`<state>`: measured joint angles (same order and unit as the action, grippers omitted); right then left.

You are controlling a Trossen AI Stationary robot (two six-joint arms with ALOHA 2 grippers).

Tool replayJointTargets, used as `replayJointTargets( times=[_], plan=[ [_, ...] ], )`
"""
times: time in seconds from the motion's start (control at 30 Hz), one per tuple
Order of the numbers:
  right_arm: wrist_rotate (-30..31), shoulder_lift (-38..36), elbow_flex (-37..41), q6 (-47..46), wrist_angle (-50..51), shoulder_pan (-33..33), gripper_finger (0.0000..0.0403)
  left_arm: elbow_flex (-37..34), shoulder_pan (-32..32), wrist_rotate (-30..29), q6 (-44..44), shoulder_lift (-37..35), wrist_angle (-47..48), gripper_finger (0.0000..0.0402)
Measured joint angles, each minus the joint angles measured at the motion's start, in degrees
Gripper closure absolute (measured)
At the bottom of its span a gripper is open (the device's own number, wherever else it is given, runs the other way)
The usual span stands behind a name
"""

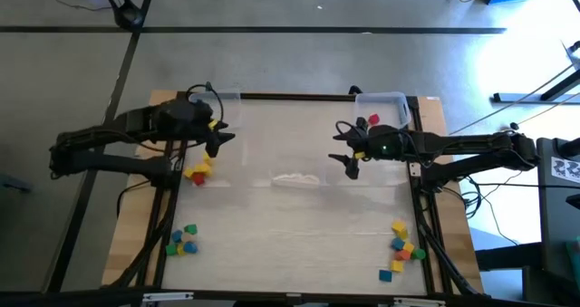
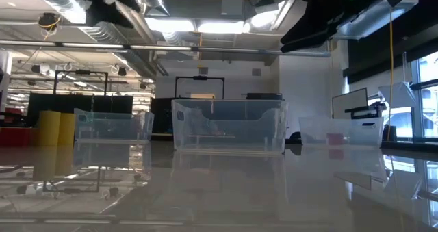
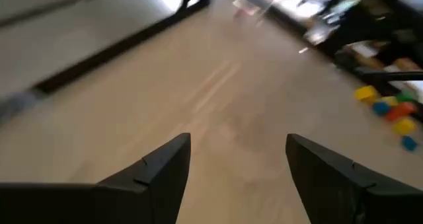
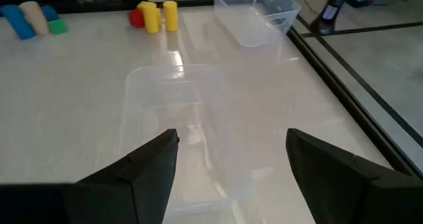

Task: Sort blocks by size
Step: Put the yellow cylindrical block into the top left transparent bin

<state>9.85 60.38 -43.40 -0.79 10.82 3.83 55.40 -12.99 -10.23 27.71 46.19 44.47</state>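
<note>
On the worktop (image 1: 299,225), a clear bin (image 1: 296,177) sits mid-table between both arms. The left tool (image 1: 220,137) and right tool (image 1: 346,153) hover with fingers apart, holding nothing. The blocks (image 1: 402,247) lie in small clusters near the corners, unsorted. Sorting looks barely begun; next, one tool likely must descend onto a single block.

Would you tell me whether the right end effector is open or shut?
Open: the right end effector shows two fingers spread apart, holding nothing.
</note>
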Motion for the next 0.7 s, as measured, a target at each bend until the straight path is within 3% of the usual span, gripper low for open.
replayJointTargets(
  times=[0.4,0.7],
  plan=[
    [0.08,0.02,0.00,1.28,1.02,-0.10,0.0123,1.17,-0.02,-4.84,18.73,8.95,23.42,0.0165],
    [0.11,0.04,0.00,0.79,2.85,-0.08,0.0123,1.17,-0.23,-8.05,21.67,18.24,30.60,0.0165]
  ],
)
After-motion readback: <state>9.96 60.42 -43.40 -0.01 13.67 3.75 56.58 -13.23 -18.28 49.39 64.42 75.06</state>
